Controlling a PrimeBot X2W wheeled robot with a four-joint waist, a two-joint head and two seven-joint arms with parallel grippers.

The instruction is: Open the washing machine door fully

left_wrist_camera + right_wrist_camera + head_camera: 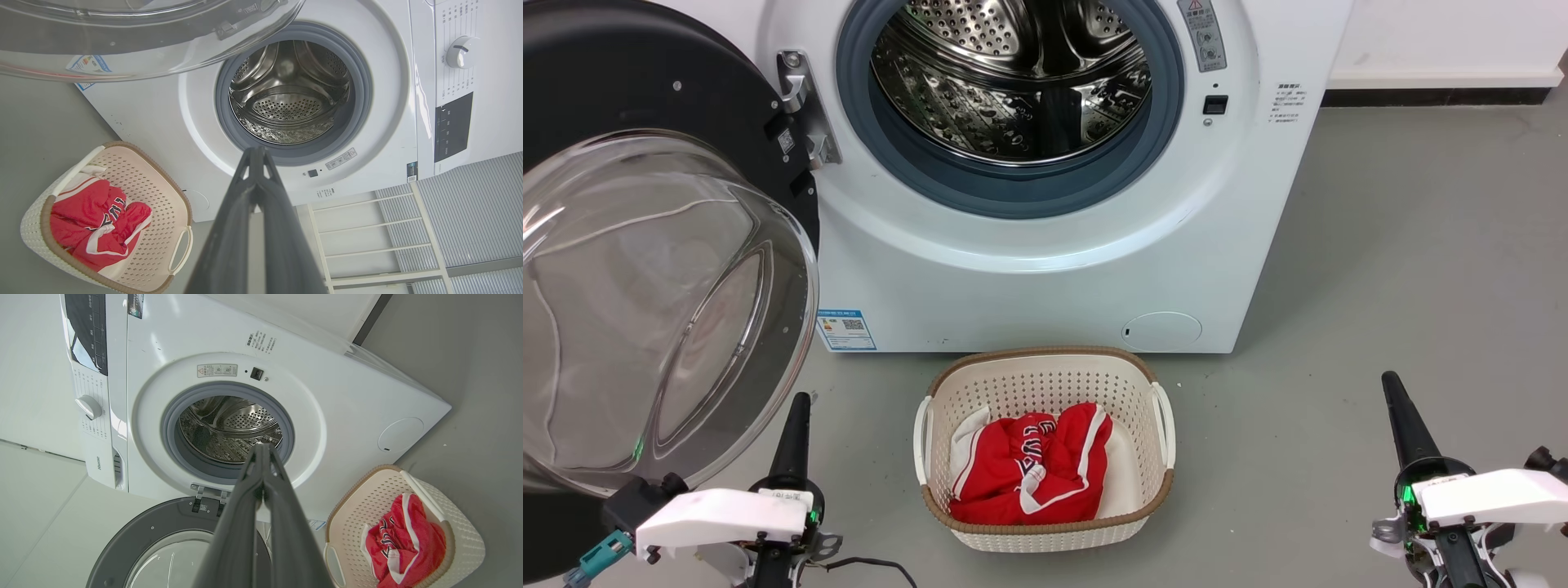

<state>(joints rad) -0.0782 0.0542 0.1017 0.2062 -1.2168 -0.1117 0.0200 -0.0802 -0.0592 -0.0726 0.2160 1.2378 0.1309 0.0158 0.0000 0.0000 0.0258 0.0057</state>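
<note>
The washing machine door [645, 269] is swung wide open to the left, its black ring and bulging clear glass bowl facing me. Its metal hinge [805, 110] joins it to the white washing machine [1029, 269]. The door also crosses the top of the left wrist view [122, 45] and the bottom of the right wrist view [163, 543]. My left gripper [799, 402] is shut, empty, just below the glass bowl's lower edge. My right gripper [1390, 382] is shut and empty, low at the right over bare floor. Both wrist views show shut fingertips [256, 152] [261, 448] before the steel drum [1013, 73].
A cream laundry basket [1045, 367] with a red and white garment [1029, 465] sits on the grey floor in front of the machine, between my arms. A small round white flap [1161, 331] is low on the machine front. A white wall base runs at the upper right.
</note>
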